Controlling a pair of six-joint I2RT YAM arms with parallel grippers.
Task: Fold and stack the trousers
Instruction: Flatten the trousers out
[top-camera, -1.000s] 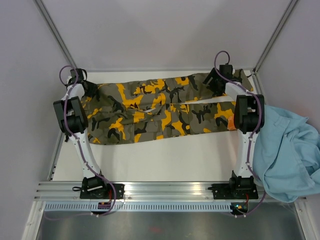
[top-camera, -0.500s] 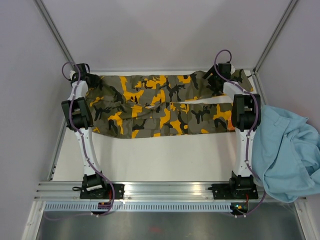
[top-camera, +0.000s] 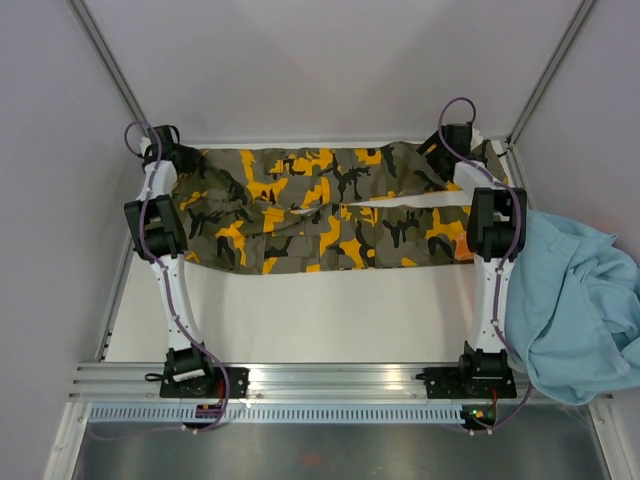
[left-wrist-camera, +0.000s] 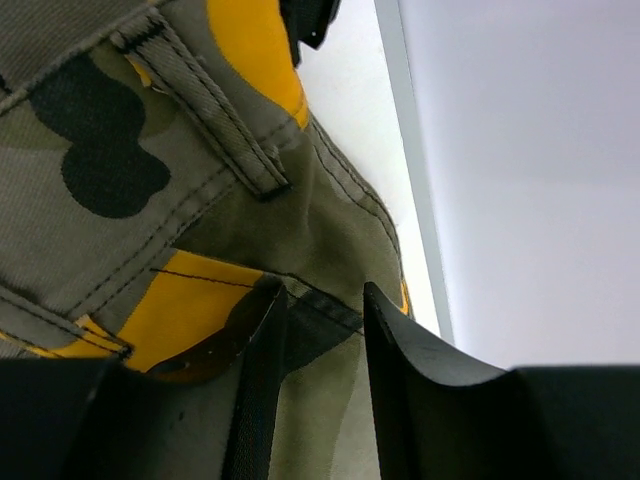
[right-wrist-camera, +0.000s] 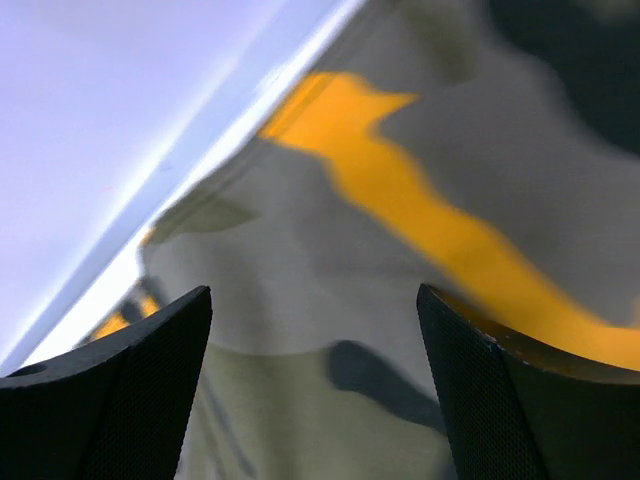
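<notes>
The camouflage trousers (top-camera: 320, 210) lie stretched across the back of the table, one leg laid along the other, waist at the left. My left gripper (top-camera: 178, 158) is at the back left corner, shut on the waist cloth; in the left wrist view (left-wrist-camera: 320, 320) a fold of the trousers (left-wrist-camera: 150, 150) sits between the narrow jaws. My right gripper (top-camera: 452, 140) is at the back right over the leg ends. In the right wrist view (right-wrist-camera: 315, 330) its jaws stand wide apart above the trousers (right-wrist-camera: 420, 200), holding nothing.
A light-blue garment (top-camera: 575, 300) hangs over the table's right edge. A bit of orange cloth (top-camera: 463, 245) shows by the right arm. The white table (top-camera: 320, 320) has a raised metal rim (left-wrist-camera: 400, 120) and walls close behind both grippers.
My left gripper pulled the waist back, and the trousers now lie flatter and straighter. My right gripper moved toward the back right corner.
</notes>
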